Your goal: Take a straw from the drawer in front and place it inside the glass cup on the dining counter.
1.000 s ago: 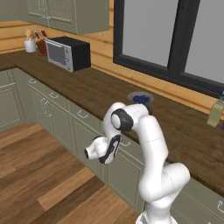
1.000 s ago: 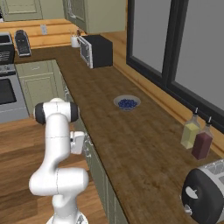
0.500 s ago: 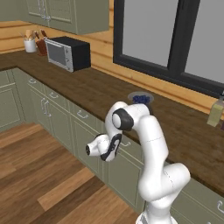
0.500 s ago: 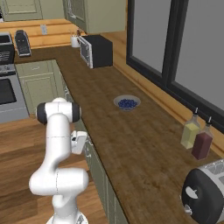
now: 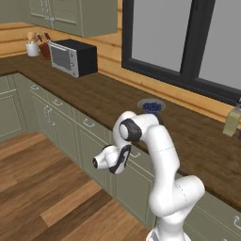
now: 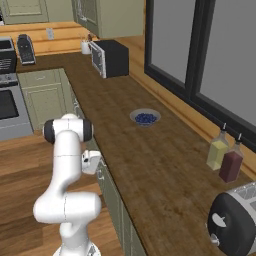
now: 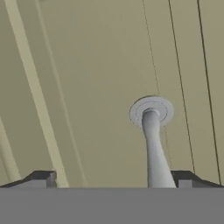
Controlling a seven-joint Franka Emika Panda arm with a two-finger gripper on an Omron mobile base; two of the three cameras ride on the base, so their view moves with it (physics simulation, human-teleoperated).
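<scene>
My gripper (image 7: 114, 179) is open and held close against the sage-green drawer (image 7: 96, 83) front. The drawer's silver bar handle (image 7: 153, 140) runs between the jaws, near the right fingertip (image 7: 188, 178) and not gripped. From the base, the gripper (image 5: 128, 157) reaches under the dark worktop edge to the drawer (image 5: 143, 162), which is shut. In the right base view the gripper (image 6: 98, 162) is at the same drawer front. The straw is hidden. The glass cup and the dining counter are out of view.
A bowl of blueberries (image 5: 151, 106) sits on the worktop (image 5: 108, 94) above the drawer. A microwave (image 5: 73, 56) stands far left, with two bottles (image 6: 223, 157) and a toaster (image 6: 232, 222) to the right. A stove (image 6: 10, 90) is at the corner. Wood floor (image 5: 42, 188) lies open behind the hand.
The hand has crept very slightly towards the drawer front; nothing else has visibly moved.
</scene>
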